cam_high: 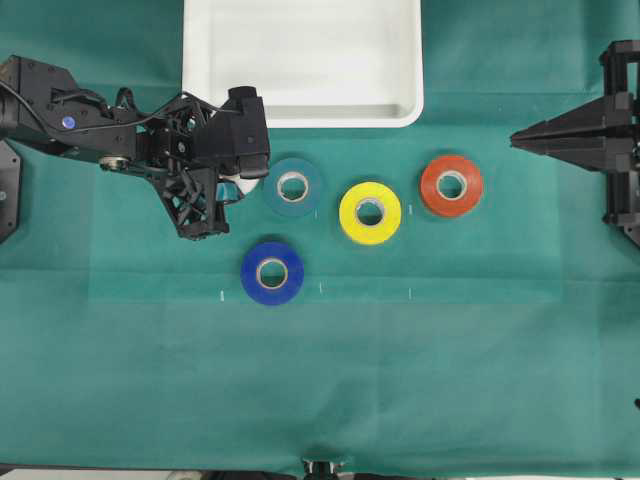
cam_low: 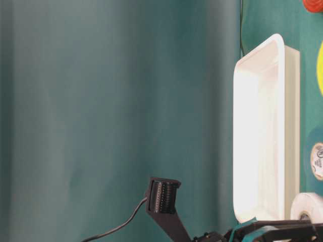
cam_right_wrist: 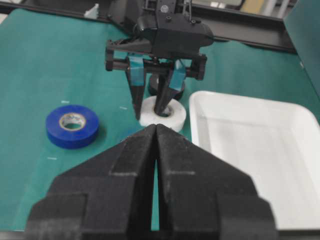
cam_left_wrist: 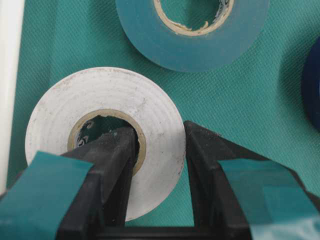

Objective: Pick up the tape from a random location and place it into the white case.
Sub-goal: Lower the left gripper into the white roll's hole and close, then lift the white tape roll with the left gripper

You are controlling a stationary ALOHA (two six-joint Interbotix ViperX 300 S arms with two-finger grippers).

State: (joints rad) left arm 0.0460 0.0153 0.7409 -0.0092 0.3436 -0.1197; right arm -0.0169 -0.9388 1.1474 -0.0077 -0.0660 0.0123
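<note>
The white tape (cam_left_wrist: pixel 100 95) lies flat on the green cloth just left of the teal roll, close to the white case (cam_high: pixel 300 120). My left gripper (cam_left_wrist: pixel 160 135) is shut on the tape, with one finger down inside the cardboard core and the other against the roll's outer wall. From overhead the left gripper (cam_high: pixel 245 180) covers nearly all of the tape (cam_high: pixel 245 186). The right wrist view shows the tape (cam_right_wrist: pixel 172 116) under the left gripper (cam_right_wrist: pixel 150 112). My right gripper (cam_high: pixel 514 140) stays shut and empty at the far right, away from the rolls.
A teal roll (cam_high: pixel 310 190), a yellow roll (cam_high: pixel 350 212), an orange-red roll (cam_high: pixel 432 185) and a blue roll (cam_high: pixel 252 275) lie on the cloth in front of the case. The case's near rim (cam_right_wrist: pixel 200 120) is right beside the tape.
</note>
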